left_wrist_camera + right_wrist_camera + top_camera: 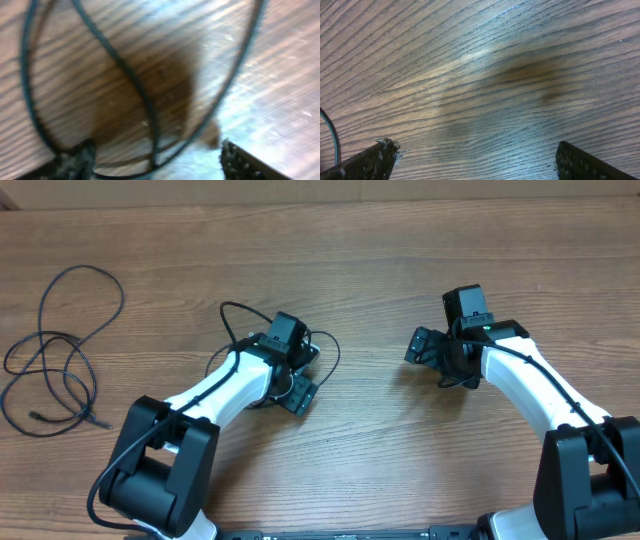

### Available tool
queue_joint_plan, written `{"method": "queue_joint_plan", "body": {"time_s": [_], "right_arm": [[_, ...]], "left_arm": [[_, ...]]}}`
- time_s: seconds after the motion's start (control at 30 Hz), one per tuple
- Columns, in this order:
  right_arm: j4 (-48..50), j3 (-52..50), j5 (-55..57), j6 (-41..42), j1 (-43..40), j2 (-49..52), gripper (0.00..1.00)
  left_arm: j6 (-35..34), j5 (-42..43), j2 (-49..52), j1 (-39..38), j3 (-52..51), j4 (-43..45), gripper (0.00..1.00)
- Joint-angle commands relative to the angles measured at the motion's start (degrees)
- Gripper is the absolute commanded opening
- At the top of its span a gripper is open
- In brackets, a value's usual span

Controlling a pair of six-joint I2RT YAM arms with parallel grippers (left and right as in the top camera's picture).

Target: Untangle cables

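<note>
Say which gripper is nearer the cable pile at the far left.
Left. The left gripper is right of the pile, over a second cable; the right gripper is farther right.

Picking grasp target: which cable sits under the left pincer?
The cable at mid-table, its loops running inside the open left pincer. The other cable lies looped at far left, well apart.

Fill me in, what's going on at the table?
Two arms are untangling cables. The left gripper is down over a looped black cable near the middle of the table, jaws open with strands between them. The right gripper hangs open above bare wood. A second cable lies in loose loops at its left side, untouched.
</note>
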Motion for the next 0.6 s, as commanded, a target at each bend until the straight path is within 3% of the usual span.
{"method": "queue_joint_plan", "body": {"time_s": [0.0, 0.13, 0.43, 0.57], "right_arm": [[0.15, -0.35, 0.55, 0.42, 0.04, 0.24, 1.00], [0.17, -0.35, 0.55, 0.39, 0.04, 0.24, 1.00], [0.15, -0.35, 0.55, 0.39, 0.04, 0.24, 1.00], [0.15, -0.35, 0.55, 0.39, 0.04, 0.24, 1.00]], "left_arm": [[2.58, 8.61, 1.57, -0.26, -2.14, -1.99, 0.65], [2.60, 8.41, 1.57, -0.26, -2.14, -1.95, 0.53], [2.58, 1.31, 1.57, -0.26, -6.03, 0.02, 0.55], [2.60, -1.40, 1.57, -0.24, -9.35, 3.37, 0.50]]}}
